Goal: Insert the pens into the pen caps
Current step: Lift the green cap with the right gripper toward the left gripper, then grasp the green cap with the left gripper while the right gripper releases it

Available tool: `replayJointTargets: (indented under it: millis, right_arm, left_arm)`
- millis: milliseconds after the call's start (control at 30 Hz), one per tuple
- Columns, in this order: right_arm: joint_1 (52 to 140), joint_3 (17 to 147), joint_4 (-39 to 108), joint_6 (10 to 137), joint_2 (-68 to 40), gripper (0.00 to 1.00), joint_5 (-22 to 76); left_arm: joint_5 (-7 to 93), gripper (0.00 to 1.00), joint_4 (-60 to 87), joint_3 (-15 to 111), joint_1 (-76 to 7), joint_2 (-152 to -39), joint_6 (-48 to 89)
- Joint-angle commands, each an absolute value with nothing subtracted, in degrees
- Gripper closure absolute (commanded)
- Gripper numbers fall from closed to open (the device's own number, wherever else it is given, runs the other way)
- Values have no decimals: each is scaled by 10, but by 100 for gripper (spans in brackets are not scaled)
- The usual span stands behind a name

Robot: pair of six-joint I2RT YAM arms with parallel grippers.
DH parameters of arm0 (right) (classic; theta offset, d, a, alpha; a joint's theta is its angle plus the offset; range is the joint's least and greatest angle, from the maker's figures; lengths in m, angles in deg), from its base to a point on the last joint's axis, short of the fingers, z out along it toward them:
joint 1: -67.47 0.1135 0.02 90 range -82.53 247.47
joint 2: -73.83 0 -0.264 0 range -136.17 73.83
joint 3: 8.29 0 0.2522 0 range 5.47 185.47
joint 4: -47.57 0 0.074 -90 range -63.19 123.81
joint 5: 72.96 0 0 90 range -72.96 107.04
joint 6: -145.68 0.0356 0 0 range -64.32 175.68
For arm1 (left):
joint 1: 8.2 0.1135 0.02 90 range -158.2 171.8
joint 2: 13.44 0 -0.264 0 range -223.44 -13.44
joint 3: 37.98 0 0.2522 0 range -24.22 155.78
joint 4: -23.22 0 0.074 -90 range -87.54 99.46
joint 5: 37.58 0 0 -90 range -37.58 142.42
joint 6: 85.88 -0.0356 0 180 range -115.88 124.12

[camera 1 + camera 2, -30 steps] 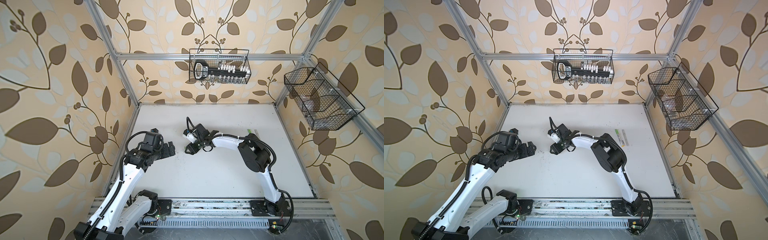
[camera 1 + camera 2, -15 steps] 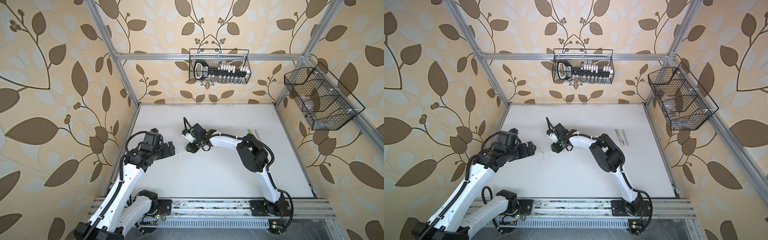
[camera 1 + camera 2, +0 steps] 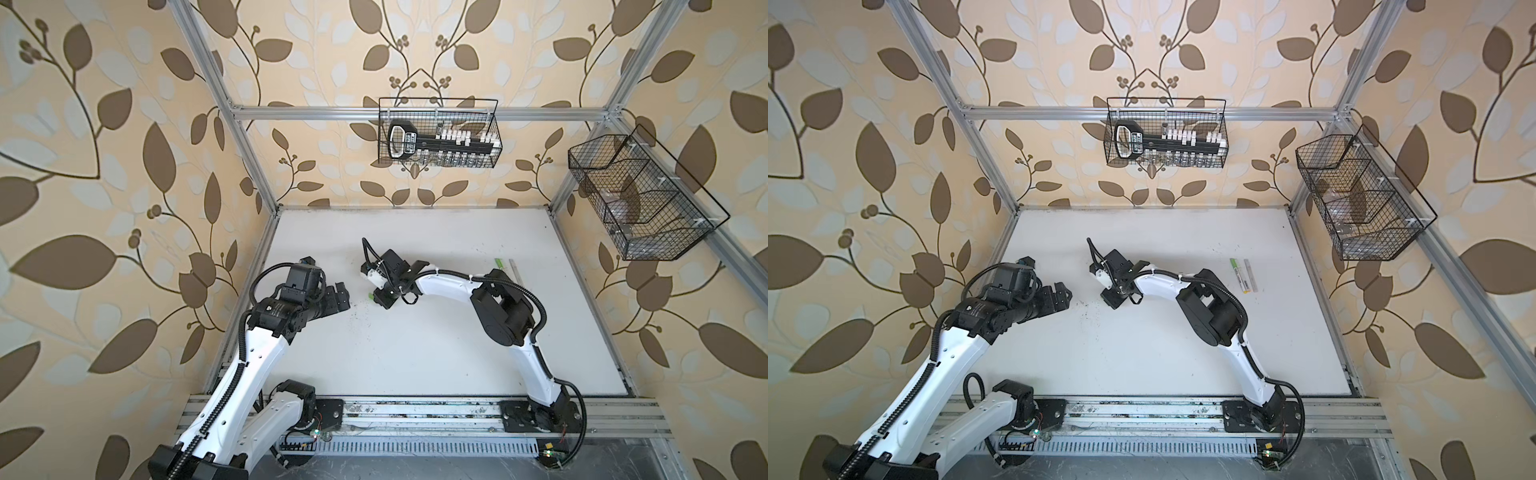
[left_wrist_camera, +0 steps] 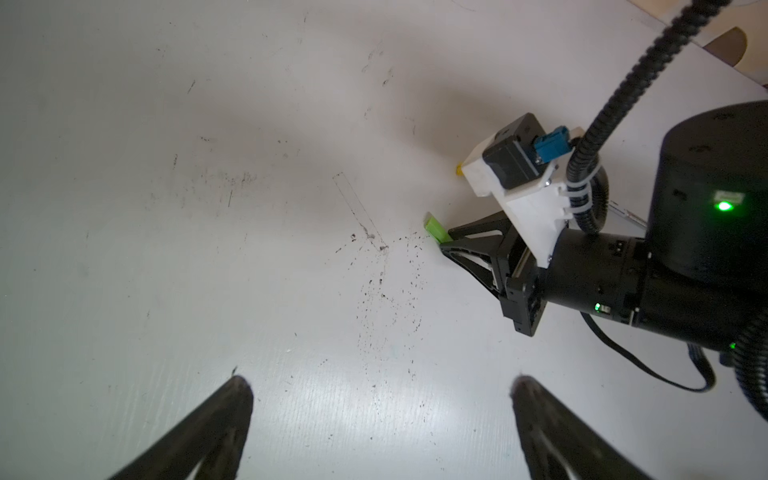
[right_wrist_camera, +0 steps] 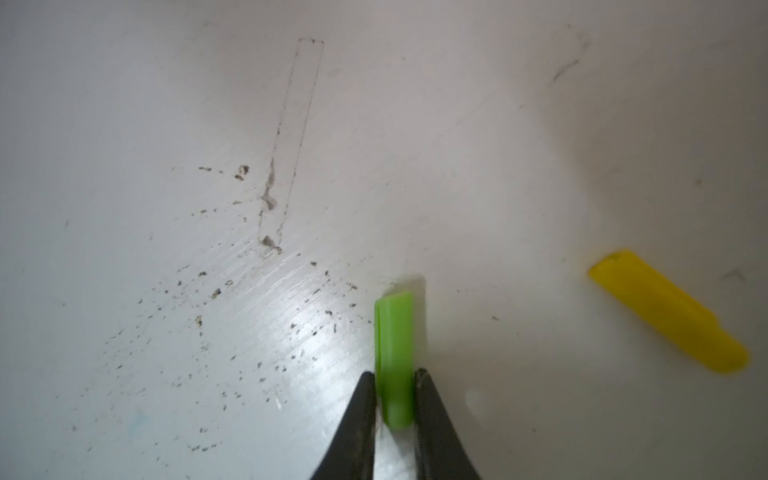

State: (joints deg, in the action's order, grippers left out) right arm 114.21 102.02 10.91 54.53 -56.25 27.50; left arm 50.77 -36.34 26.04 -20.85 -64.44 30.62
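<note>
Right tool (image 5: 395, 376) pinches green cap (image 5: 394, 332) between its 2 tips — yellow cap (image 5: 669, 309) nearby; left tool (image 4: 382, 384) gapes wide.

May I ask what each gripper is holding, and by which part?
The right gripper pinches a green pen cap across its sides, toward one end; the left gripper is open and empty.

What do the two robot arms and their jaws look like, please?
Both the left arm and the right arm have white curved link shells with black joint housings. Black ribbed cable hoses run along them. The jaws are black, tapered, with triangular cut-outs. A white bracket carries the right wrist camera.
</note>
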Motion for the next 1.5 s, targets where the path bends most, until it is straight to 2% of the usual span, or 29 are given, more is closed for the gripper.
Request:
replayJointTargets:
  millis: [0, 100, 367, 567, 767, 1000, 1200, 1467]
  right_arm:
    - [1148, 1006, 85, 537, -564, 84, 272]
    - [1148, 986, 106, 545, -545, 89, 283]
    - [1141, 877, 205, 608, -457, 91, 320]
    - [1125, 734, 346, 687, -341, 92, 395]
    - [1115, 637, 442, 754, -237, 92, 474]
    - [1112, 599, 497, 808, -165, 92, 515]
    - [1109, 586, 527, 833, -139, 92, 534]
    - [1111, 586, 547, 849, -136, 92, 536]
  left_arm:
    - [473, 1, -325, 238, -201, -641, 347]
    - [444, 1, -284, 208, -201, -643, 377]
    - [402, 1, -174, 149, -201, -632, 415]
    - [341, 1, -76, 117, -201, -612, 418]
    - [236, 4, 58, 87, -201, -608, 434]
    - [134, 20, 182, 68, -202, -636, 474]
    - [110, 40, 213, 62, -203, -637, 488]
    - [84, 59, 244, 63, -216, -654, 496]
